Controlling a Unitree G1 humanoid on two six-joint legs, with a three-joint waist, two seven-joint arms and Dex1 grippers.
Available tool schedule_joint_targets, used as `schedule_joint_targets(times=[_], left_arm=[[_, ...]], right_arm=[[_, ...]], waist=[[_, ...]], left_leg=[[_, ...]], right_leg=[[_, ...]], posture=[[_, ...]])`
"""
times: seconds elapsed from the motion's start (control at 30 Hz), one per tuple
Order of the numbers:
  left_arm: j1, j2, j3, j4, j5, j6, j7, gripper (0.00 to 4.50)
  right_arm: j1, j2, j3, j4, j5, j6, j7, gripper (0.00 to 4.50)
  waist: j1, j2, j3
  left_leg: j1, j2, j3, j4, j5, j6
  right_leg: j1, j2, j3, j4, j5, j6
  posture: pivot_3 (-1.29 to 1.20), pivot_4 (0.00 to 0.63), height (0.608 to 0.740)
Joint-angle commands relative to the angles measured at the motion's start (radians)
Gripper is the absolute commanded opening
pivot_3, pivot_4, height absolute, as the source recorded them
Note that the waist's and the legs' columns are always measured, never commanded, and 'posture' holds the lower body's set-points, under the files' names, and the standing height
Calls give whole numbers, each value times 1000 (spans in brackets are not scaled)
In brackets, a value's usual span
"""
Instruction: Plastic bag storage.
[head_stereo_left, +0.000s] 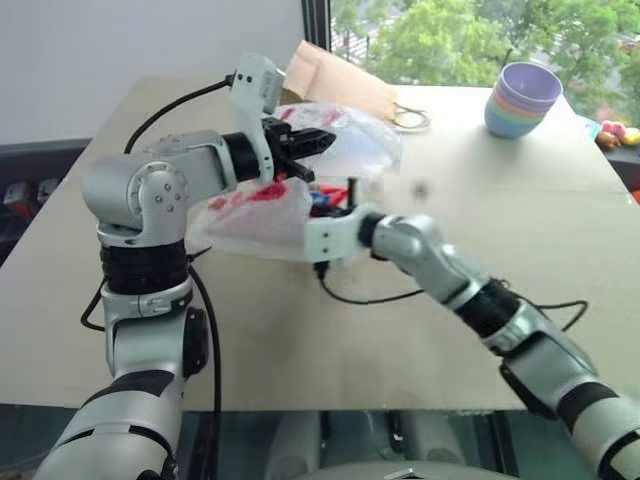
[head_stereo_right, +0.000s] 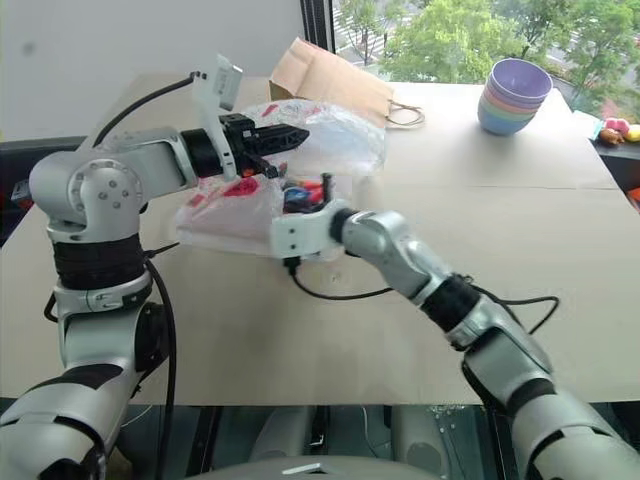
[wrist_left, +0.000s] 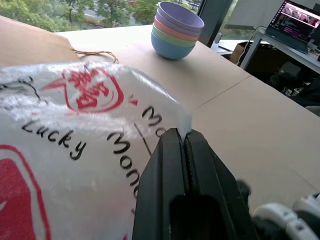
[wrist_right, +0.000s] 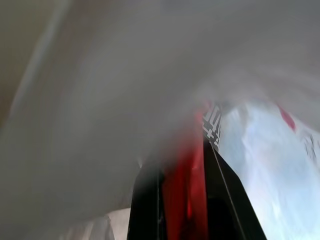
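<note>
The plastic bag (head_stereo_right: 262, 200) is held lifted over the left-middle part of the cardboard-covered table (head_stereo_right: 480, 250), a translucent white sheet with red marks bunched between the two arms. The left gripper (head_stereo_right: 290, 138) is seen pressed together on a thin fold at the bag's upper edge, the film rising from between its black fingers (wrist_left: 172, 165) in the left wrist view. The right gripper (head_stereo_right: 325, 186) is seen lower and just beside it, its jaws closed on a red packet, with the plastic draped all round it in the right wrist view. The bag's long axis is judged to run from the upper pinch down and toward the robot's left, so that most of the loose film hangs on the left side of both grippers and sags toward the tabletop. The two pinches lie near each other; the left one is the higher, the right one the nearer to the sagging bulk. Just behind the bag lies a brown paper bag (head_stereo_right: 330, 80) with handles, close enough to be brushed if the film is carried farther away. A stack of pastel bowls (head_stereo_right: 514, 96) stands well apart at the far right. Open table is left toward the robot and to the right, where folding or gathering could be done freely.
</note>
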Motion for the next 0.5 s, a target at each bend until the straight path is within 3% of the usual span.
schedule_joint_targets(times=[0.03,0.13,0.23,0.33,0.43,0.5], left_arm=[[10,27,23,-58,-21,3,-2,0],[42,52,36,-64,-21,-3,-8,0],[67,61,16,-65,-6,-32,-17,0],[92,65,3,-87,-18,-33,-30,0],[135,63,-2,-119,-12,-69,-38,0],[167,61,1,-123,-1,-129,-57,0]], right_arm=[[-50,70,-2,77,3,-112,-17,43],[-48,103,-55,88,132,-144,99,43],[-61,123,-55,125,131,-188,111,903],[-100,179,-76,231,23,-193,-103,2398],[-84,183,-94,294,89,-202,-10,4023],[-56,170,-129,262,88,-177,-42,4459]], waist=[[2,0,0],[1,0,0],[0,0,0],[-3,0,0],[-3,0,0],[0,0,0]], left_leg=[[0,-1,-1,0,0,0],[0,-1,-3,0,0,0],[1,-1,-5,0,-2,2],[1,-1,-6,-1,-2,3],[2,-1,-5,-2,1,-1],[1,-2,-5,-3,1,-2]], right_leg=[[0,-1,0,0,0,0],[0,-2,0,0,0,0],[0,-2,-1,1,0,0],[0,-2,-2,2,0,0],[-1,-2,-1,3,0,-1],[-1,-2,-1,2,0,-1]], posture=[[0,150,740],[0,150,740],[0,150,740],[0,150,740],[0,150,740],[0,150,740]])
